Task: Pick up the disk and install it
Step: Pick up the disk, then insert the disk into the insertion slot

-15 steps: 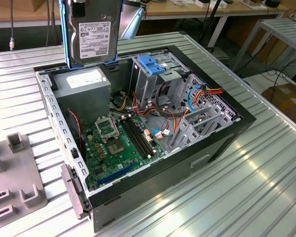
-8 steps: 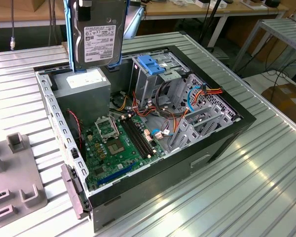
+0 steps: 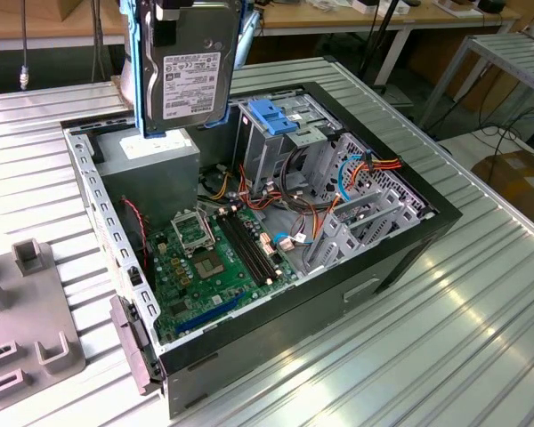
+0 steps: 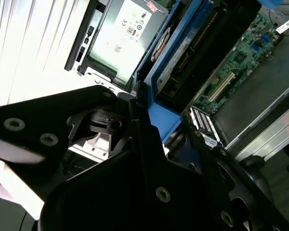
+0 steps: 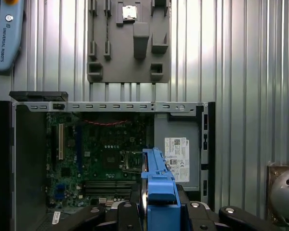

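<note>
The disk (image 3: 189, 71) is held upright, its white label outward, gripped tightly between the fingers (image 3: 165, 34) of the gripper (image 5: 159, 214). It is suspended above the open computer case (image 3: 338, 307), over the grey power supply (image 3: 156, 160). The case is set on a ribbed metal surface (image 3: 481, 338).

A white label (image 3: 194, 84) is carried on the broad face of the disk (image 3: 209, 36) in the exterior view. It is covered with black print, rows of small lettering and barcodes, and its wording is too fine to be made out. In the first wrist view a white sticker (image 5: 177, 159) is borne on the grey power-supply box (image 5: 164, 127), with a square code at one corner and fine lines of print. In the second wrist view that sticker (image 4: 130, 29) is marked with round and square approval signs and a small red patch. A line of white capital lettering is printed along the blue-grey teach pendant (image 5: 4, 33).
</note>
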